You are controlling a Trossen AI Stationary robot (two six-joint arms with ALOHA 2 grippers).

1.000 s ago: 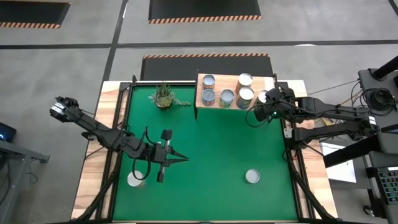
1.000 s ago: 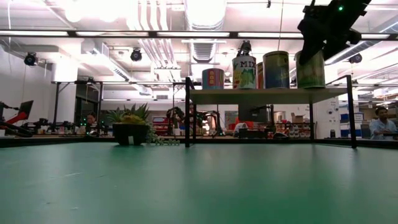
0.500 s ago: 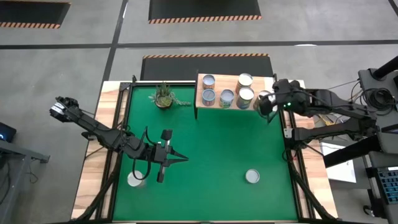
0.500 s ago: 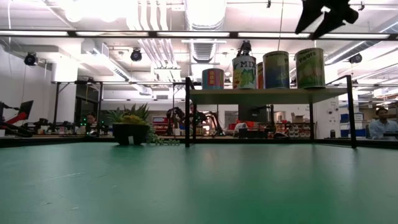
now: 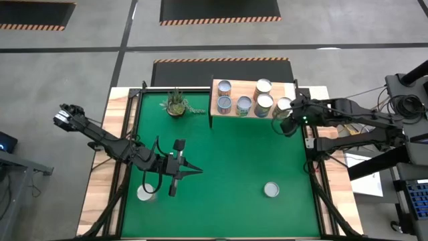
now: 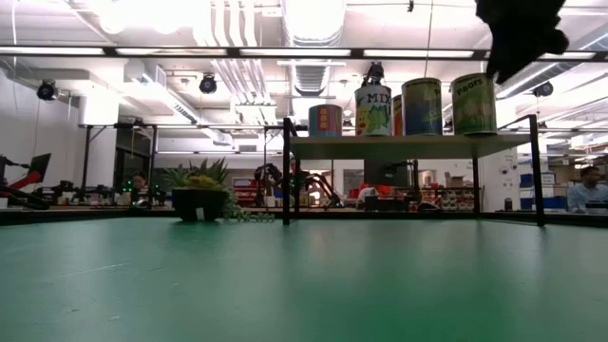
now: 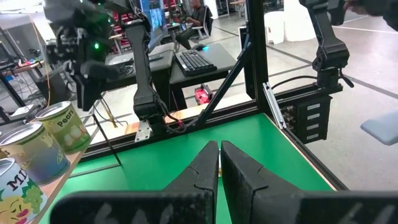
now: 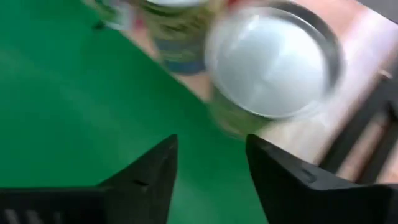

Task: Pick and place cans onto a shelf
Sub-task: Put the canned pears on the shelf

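The shelf (image 5: 232, 94) stands at the table's far edge with several cans on it; the rightmost can (image 5: 284, 104) stands at its right end (image 6: 473, 103). My right gripper (image 5: 287, 126) hovers just off that end, above shelf height, open, with nothing between its fingers (image 8: 211, 168); that can's silver top (image 8: 273, 59) shows beyond them. One can (image 5: 271, 190) stands on the green mat at the near right, another (image 5: 146, 194) at the near left. My left gripper (image 5: 198, 170) is shut and empty at mid-left (image 7: 219, 163).
A small potted plant (image 5: 176, 102) stands left of the shelf at the far edge. Black frame rails (image 5: 309, 154) and a wooden rim (image 5: 100, 194) border the mat. The mat's middle (image 5: 234, 154) is bare.
My right gripper, which stood around the rightmost can on the shelf, has drawn a little toward the table's near right. The can stays upright on the shelf's right end.
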